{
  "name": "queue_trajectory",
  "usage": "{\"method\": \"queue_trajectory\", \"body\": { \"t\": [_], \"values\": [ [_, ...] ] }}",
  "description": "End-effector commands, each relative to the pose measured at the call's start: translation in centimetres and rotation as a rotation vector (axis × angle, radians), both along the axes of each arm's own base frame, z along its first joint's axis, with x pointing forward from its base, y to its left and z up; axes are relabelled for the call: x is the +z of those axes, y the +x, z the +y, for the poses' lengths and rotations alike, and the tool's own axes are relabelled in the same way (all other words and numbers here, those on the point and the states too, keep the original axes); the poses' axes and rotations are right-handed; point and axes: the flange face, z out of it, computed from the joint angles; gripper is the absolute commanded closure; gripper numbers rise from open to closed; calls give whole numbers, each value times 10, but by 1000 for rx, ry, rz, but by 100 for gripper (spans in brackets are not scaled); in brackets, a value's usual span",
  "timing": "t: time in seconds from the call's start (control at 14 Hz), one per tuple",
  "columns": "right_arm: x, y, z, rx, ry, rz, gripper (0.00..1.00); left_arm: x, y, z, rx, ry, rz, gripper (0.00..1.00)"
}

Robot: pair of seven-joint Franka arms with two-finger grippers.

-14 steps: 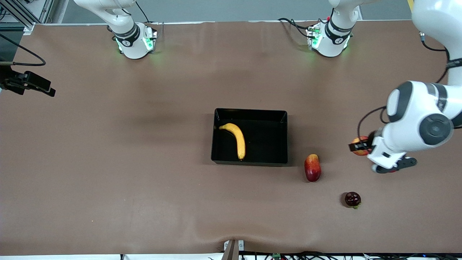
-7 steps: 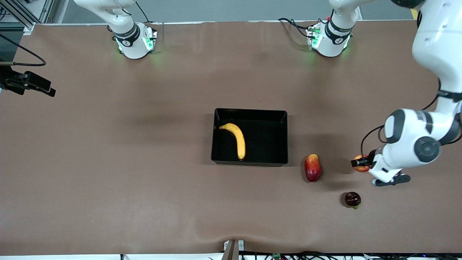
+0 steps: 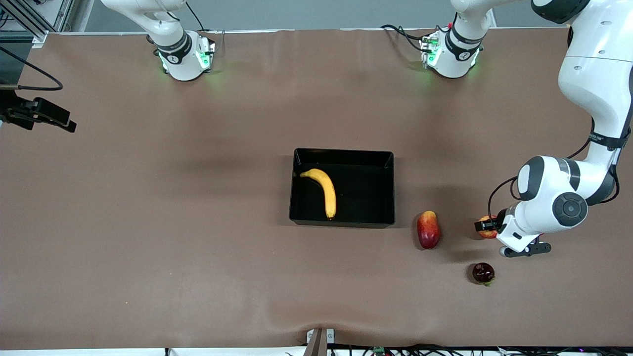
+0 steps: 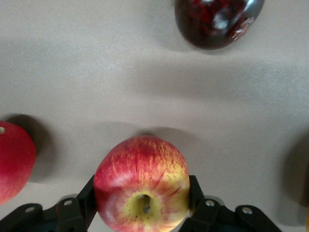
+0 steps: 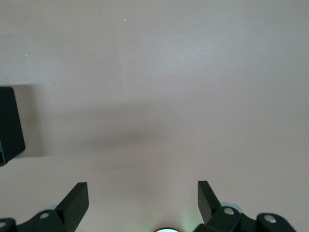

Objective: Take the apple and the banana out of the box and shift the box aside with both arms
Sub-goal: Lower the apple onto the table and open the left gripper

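The black tray (image 3: 343, 153) sits mid-table with the yellow banana (image 3: 324, 191) lying in it, at the right arm's end of the tray. My left gripper (image 3: 487, 227) is shut on the red-yellow apple (image 3: 487, 234), low over the table toward the left arm's end. In the left wrist view the apple (image 4: 142, 186) sits between both fingers (image 4: 87, 195), stem end toward the camera. My right gripper (image 5: 143, 198) is open and empty over bare table, with a tray corner (image 5: 9, 126) at the edge of its view. It is at the left edge of the front view.
A red-yellow mango (image 3: 428, 229) lies between the tray and the apple. A dark red pomegranate (image 3: 483, 273) lies nearer the front camera than the apple. Both show in the left wrist view: the mango (image 4: 14, 162) and the pomegranate (image 4: 217, 21). My black right gripper is at the right arm's end.
My left gripper has come down with the apple, toward the mango and pomegranate. The right arm, tray and banana have not moved.
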Motion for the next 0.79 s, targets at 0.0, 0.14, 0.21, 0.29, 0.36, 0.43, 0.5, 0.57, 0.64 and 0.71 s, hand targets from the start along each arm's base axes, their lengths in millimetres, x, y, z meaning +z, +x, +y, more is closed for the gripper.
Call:
{"method": "queue_trajectory", "body": {
  "t": [0.0,0.14,0.21,0.29,0.36,0.43,0.5,0.57,0.64,0.71],
  "values": [
    [3,0,1,3,-5,3,0,3,0,5,-8,26,-2,2],
    [3,0,1,4,-5,3,0,6,-1,3,-11,31,6,0],
    [3,0,1,4,-5,3,0,16,-1,1,-13,40,3,0],
    [3,0,0,4,-6,3,0,28,-3,-1,-18,48,15,0],
    [3,0,0,4,-6,3,0,42,-5,-2,-16,59,36,0],
    [3,0,1,4,-4,3,0,59,-7,-12,-24,63,44,0],
    [3,0,0,4,-6,3,0,77,-10,-26,-31,61,45,0],
    [3,1,0,4,-6,1,0,98,-14,-45,-52,56,40,0],
    [3,0,0,-2,-6,3,0,115,-20,-68,-50,37,45,0],
    [3,0,-1,-2,-6,3,0,125,-27,-101,-34,14,48,0]
  ]
}}
